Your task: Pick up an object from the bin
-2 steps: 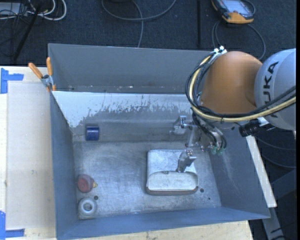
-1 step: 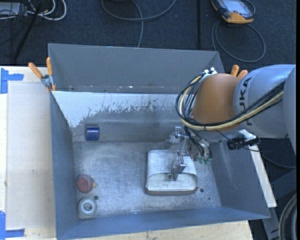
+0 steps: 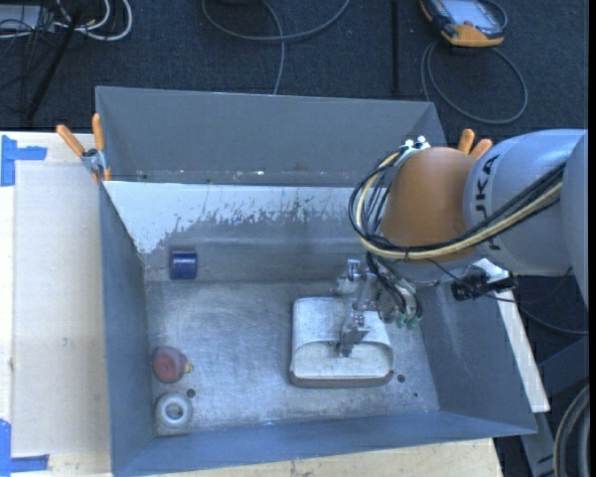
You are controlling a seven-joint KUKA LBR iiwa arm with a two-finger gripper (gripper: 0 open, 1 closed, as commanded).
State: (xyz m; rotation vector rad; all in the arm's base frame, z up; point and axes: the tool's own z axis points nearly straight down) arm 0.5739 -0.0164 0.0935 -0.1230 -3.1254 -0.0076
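My gripper (image 3: 350, 338) hangs low over a pale grey, rounded rectangular tray-like thing (image 3: 323, 358) that lies at the bin's right of centre. Its fingertips reach down onto the tray's upper middle part. Nothing shows between the fingers, and how far apart they stand is unclear.
A small blue cylinder (image 3: 183, 264) lies at the back left of the bin floor. A reddish round thing (image 3: 168, 365) and a white tape roll (image 3: 174, 410) sit in the front left corner. The arm with its orange cover and cables comes in from the right.
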